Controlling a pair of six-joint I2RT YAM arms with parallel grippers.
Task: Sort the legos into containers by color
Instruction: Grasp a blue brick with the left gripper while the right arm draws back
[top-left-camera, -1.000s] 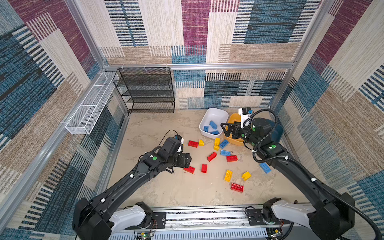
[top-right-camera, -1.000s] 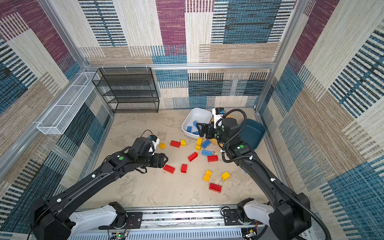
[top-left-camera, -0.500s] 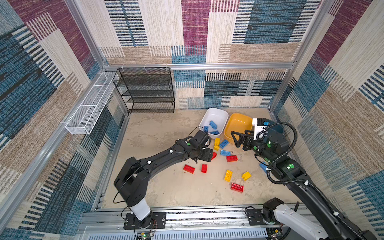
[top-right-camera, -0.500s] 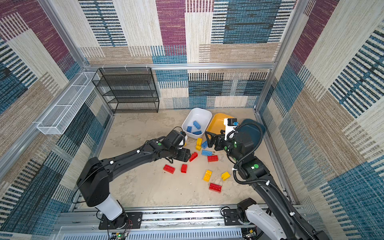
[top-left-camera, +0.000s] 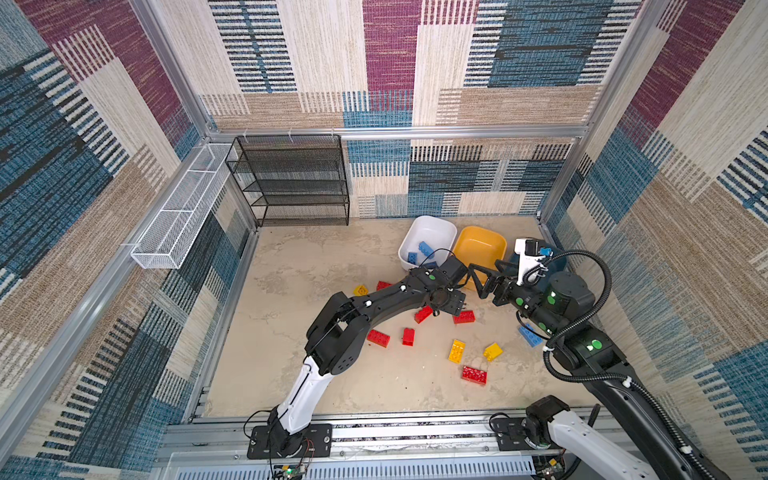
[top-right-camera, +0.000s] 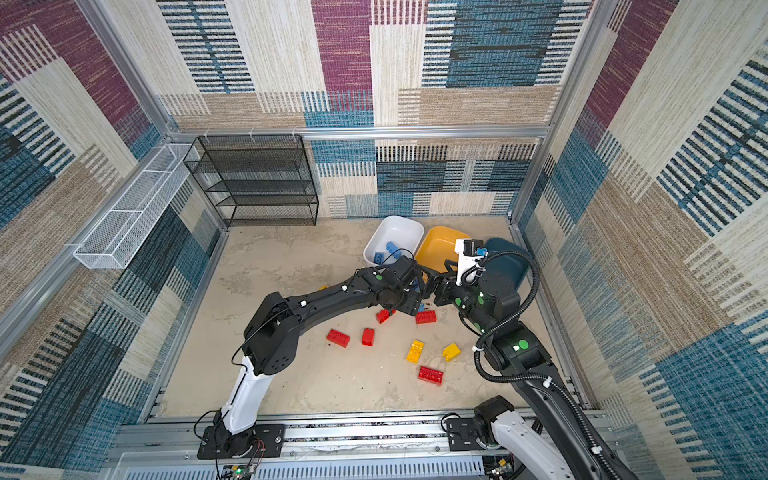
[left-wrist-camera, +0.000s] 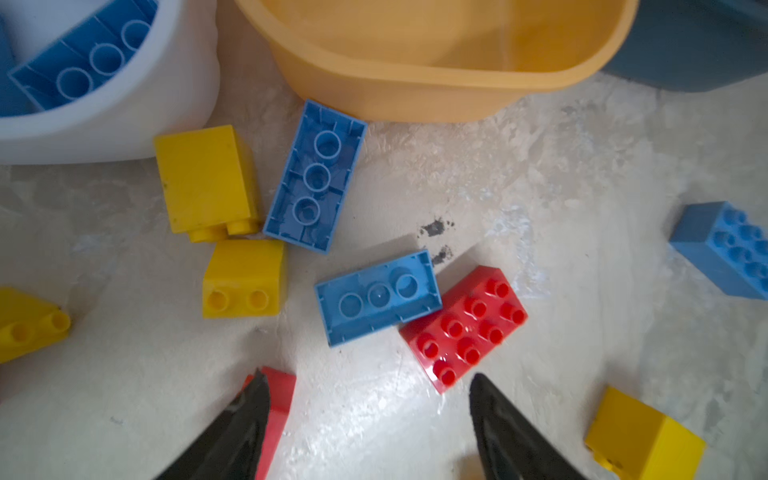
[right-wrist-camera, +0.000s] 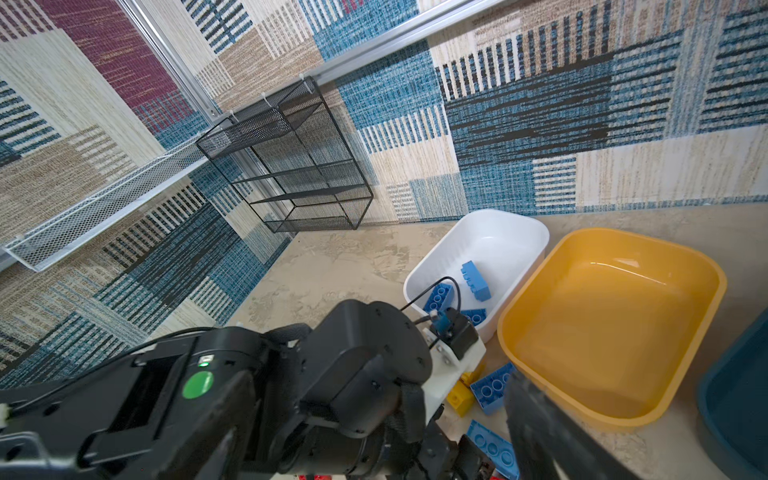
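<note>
1. Standing side by side at back-right of floor: white tub (top-left-camera: 436, 230), yellow-orange tub (top-left-camera: 480, 249), teal tub (top-right-camera: 508, 261); the last is partly hidden by R arm.
2. Blue legos (right-wrist-camera: 476, 281), qty 3, lie in white tub.
3. L gripper (left-wrist-camera: 368, 376): low over floor just in front of yellow-orange tub. Fingers spread, nothing pinched. Red brick (left-wrist-camera: 277, 399) sits just beside one fingertip, partly behind it.
4. Ahead of it in L wrist view:
   - blue brick (left-wrist-camera: 316, 176), studs down, just by yellow-orange tub wall
   - 2nd blue brick (left-wrist-camera: 376, 297), studs down, touching 8-stud red brick (left-wrist-camera: 463, 328)
   - yellow bricks (left-wrist-camera: 208, 180), qty 2, near white tub
5. R gripper (top-left-camera: 484, 279): above floor, close to L wrist, near front rim of yellow-orange tub. Fingers spread wide, holding nothing.
6. Nearer robot base:
   - loose red bricks (top-left-camera: 378, 338), qty 3
   - loose yellow bricks (top-left-camera: 456, 350), qty 2
   - loose blue brick (top-left-camera: 530, 336), by R arm
7. Misc: black mesh rack (top-left-camera: 291, 183) at back wall; white wire basket (top-left-camera: 178, 216) on L-side wall.
</note>
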